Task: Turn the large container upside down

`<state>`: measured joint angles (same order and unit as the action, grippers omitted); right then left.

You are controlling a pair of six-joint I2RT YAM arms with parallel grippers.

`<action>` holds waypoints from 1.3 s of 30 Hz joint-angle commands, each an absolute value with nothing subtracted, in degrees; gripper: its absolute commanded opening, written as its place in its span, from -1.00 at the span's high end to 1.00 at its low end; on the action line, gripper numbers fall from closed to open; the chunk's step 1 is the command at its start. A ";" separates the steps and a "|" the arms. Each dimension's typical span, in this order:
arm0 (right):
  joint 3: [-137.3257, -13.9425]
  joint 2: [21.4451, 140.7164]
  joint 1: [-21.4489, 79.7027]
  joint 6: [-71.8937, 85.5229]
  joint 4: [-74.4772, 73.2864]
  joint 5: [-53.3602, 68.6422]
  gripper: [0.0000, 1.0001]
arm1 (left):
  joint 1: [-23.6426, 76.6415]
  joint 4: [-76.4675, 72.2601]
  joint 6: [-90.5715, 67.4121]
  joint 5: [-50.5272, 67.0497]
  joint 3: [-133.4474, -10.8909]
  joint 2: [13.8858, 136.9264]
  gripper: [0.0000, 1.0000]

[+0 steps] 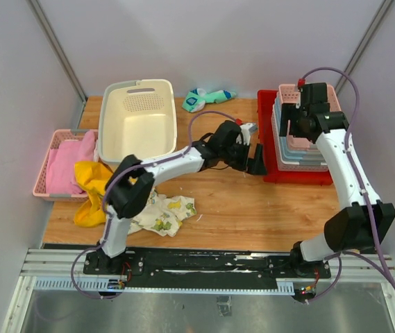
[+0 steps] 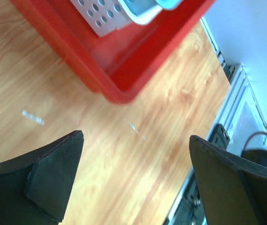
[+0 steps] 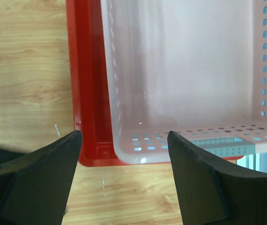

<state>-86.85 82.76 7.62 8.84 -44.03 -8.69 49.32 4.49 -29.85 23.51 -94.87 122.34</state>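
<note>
Cream-beige deep plastic tub (image 1: 141, 135) sits upright — my left gripper (image 2: 135, 140) and right gripper (image 3: 124, 136), both spread empty, should take opposite rims

The large container (image 1: 138, 132), a deep cream tub, stands upright, mouth up, back left.

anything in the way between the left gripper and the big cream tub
Nothing visible. The open left gripper sits by the red tray, right of the large container; only tabletop and its own arm lie between. The cloths lie nearer the bases, off that line.
</note>
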 commanded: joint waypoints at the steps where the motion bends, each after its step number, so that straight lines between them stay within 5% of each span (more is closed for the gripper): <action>1: -89.92 88.73 5.01 6.94 -43.07 -3.96 -0.48 | 49.39 6.62 -25.63 18.91 -85.50 107.10 -0.98; 4: -92.63 92.75 4.92 6.34 -43.71 -4.75 -0.34 | 49.44 8.14 -26.12 17.96 -80.34 99.49 -0.98; 11: -95.07 93.84 4.92 7.11 -43.38 -5.07 0.95 | 49.48 9.51 -28.05 15.21 -70.65 86.49 -0.98; 27: -102.45 80.58 6.40 7.42 -46.15 -1.81 0.99 | 48.58 21.18 -27.22 -2.07 -68.48 70.35 -0.98; 39: -99.19 76.43 21.42 20.79 -32.71 20.97 0.99 | 42.75 30.08 -32.21 -17.18 -76.31 60.61 -0.98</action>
